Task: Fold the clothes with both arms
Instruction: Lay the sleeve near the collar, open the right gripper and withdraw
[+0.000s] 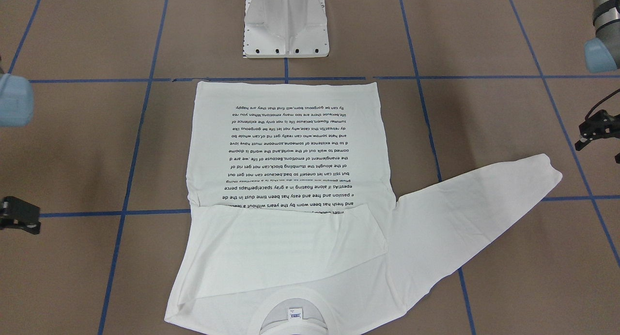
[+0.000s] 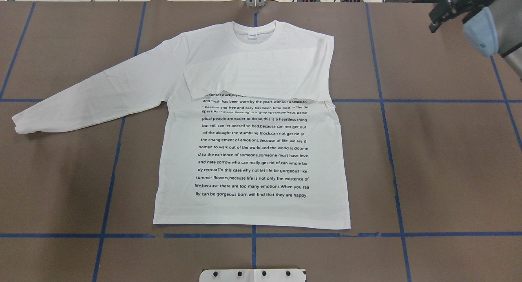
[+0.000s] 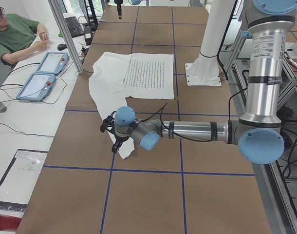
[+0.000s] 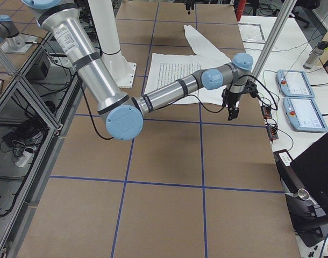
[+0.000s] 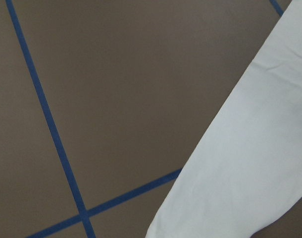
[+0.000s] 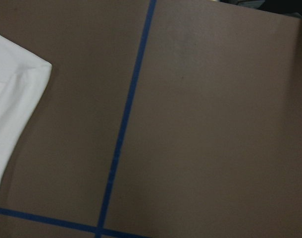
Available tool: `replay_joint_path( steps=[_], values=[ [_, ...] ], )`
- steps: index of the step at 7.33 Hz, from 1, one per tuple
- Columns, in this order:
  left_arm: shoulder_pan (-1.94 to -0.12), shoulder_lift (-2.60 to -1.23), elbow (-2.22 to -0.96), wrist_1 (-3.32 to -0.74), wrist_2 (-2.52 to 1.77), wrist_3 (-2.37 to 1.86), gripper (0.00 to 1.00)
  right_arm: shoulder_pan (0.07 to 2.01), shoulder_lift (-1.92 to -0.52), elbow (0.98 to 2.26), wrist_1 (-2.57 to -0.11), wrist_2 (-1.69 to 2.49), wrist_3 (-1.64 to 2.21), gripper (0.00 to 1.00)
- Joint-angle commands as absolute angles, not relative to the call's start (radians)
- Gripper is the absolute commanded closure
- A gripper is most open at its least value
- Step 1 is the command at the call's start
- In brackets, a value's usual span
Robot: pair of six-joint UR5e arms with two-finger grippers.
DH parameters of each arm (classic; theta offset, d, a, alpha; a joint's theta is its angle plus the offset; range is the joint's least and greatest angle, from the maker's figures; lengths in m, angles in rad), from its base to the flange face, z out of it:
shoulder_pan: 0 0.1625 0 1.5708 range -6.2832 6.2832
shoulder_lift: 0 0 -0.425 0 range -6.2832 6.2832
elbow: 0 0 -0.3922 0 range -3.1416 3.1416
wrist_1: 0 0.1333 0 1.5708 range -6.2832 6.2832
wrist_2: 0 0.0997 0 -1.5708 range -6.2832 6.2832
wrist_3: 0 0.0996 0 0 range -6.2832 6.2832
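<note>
Folding sleeves: shirt (image 2: 253, 151) flat mid-table, 1 sleeve (image 2: 253, 76) across chest, other sleeve (image 2: 81, 98) out. Left gripper (image 1: 598, 150) near cuff (image 1: 550, 173), looks open, empty; right gripper (image 2: 444, 11) empty, opening unclear. Nxt, prob.: grab cuff, fold in.

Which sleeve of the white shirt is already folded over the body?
The sleeve on the robot's right side: it lies across the chest, while the other sleeve stretches out flat.

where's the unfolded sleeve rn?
Overhead view: the unfolded sleeve runs out from the T-shirt toward the robot's left, flat on the table, its cuff just on the robot's side of a blue tape line.
</note>
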State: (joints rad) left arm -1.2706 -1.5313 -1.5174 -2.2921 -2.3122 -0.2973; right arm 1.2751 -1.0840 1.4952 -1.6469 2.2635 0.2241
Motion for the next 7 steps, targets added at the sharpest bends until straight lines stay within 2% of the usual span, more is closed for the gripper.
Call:
replay_joint_path(
  steps=[1,2,4,7],
  values=[
    [-1.146,-1.470,-1.465,-2.513,-2.258,-0.530,0.00,1.330,-1.228,1.609,-1.650,2.295,0.138,0.00],
    [-1.131,-1.483,-1.401,-2.587,-2.253,-0.570,0.02,1.330,-1.239,1.618,-1.651,2.293,0.138,0.00],
    [-1.126,-1.496,-1.370,-2.617,-2.250,-0.673,0.13,1.330,-1.238,1.620,-1.649,2.293,0.138,0.00],
    [-1.094,-1.519,-1.365,-2.628,-2.250,-0.739,0.15,1.330,-1.239,1.620,-1.652,2.290,0.140,0.00]
  ],
)
